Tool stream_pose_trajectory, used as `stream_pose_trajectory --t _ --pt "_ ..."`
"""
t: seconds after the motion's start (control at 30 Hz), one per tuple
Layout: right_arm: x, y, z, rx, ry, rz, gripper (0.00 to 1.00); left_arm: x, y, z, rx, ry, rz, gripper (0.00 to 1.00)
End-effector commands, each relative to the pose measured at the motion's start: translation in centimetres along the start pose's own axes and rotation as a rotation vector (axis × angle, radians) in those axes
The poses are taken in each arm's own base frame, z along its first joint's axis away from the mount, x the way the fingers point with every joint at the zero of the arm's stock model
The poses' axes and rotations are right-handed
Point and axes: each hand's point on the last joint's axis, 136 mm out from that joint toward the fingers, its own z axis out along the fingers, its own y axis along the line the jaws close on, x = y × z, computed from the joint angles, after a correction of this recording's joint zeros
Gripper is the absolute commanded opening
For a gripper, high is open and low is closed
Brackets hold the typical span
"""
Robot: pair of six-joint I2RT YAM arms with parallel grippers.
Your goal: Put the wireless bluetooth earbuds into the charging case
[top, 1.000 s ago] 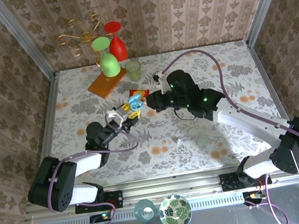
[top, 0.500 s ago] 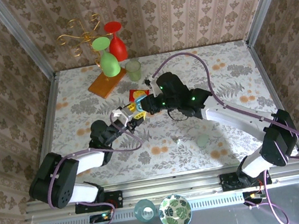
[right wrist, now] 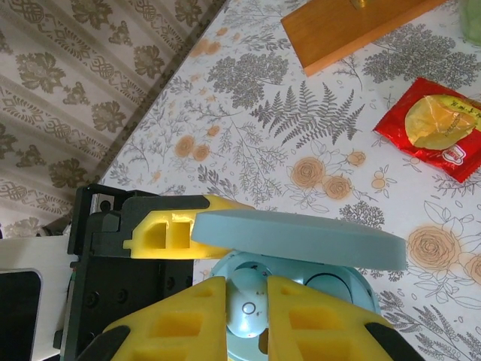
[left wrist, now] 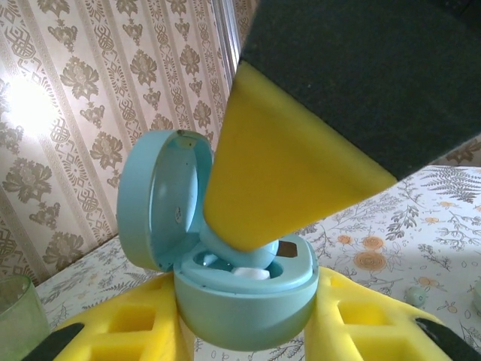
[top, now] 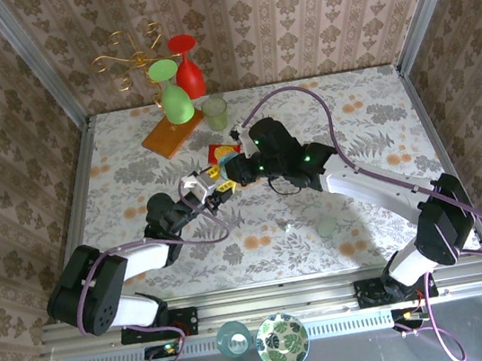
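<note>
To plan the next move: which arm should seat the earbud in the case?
Right. The right gripper pinches an earbud directly over the open charging case, which the left gripper holds.

earbud (right wrist: 246, 299) at open light blue case (left wrist: 248, 320)

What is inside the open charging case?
One earbud, pinched by the right end effector, sits inside the charging case; something white lies beside it. Whatever lies under them is covered.

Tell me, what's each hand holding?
Left gripper: holding the light blue oval plastic charging case.
Right gripper: holding a tiny pale blue plastic earbud.
</note>
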Motion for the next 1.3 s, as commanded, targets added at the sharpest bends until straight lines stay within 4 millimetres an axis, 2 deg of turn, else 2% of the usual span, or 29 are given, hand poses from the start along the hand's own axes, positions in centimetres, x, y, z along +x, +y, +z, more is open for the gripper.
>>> stream_pose_trajectory --t 0.0,0.17,0.37,0.63,0.73,0.87,0.93,1.03,1.17,1.27 --pt "0.4 0.7 0.3 -0.016 0.042 -0.021 0.16 -1.8 0.4 0.7 0.001 -0.056 0.047 0.26" --pt "0.7 1.0 0.6 -0.015 0.069 -0.031 0.20 -1.8 0.3 0.9 0.010 -0.057 0.042 0.26" --pt "-0.1 1.4 0.2 -0.015 0.049 -0.037 0.20 -1.7 0.2 0.8 0.015 -0.056 0.039 0.26" --pt "-1.5 1.4 -1.8 0.009 -0.023 -0.060 0.38 -1.7 0.1 0.9 0.021 -0.057 0.035 0.26" --pt "-2.0 1.5 -2.6 0.010 -0.050 -0.068 0.40 -1.8 0.1 0.8 0.020 -0.058 0.035 0.26" --pt "-2.3 1.8 -3.5 -0.003 -0.083 -0.081 0.41 -1.8 0.1 0.8 0.021 -0.059 0.032 0.26" --pt "-2.3 1.8 -3.7 0.002 -0.082 -0.082 0.37 -1.9 0.0 0.8 0.028 -0.061 0.030 0.26" --pt "-2.6 1.2 -4.4 0.034 -0.097 -0.091 0.36 -1.9 -0.3 0.8 0.046 -0.063 0.040 0.26" --pt "-3.7 0.9 -5.4 0.039 -0.132 -0.067 0.37 -1.6 -1.6 0.7 0.126 -0.063 0.058 0.26" --pt "-4.1 0.1 -5.3 0.053 -0.132 -0.027 0.37 -1.6 -2.2 0.6 0.167 -0.066 0.055 0.26"
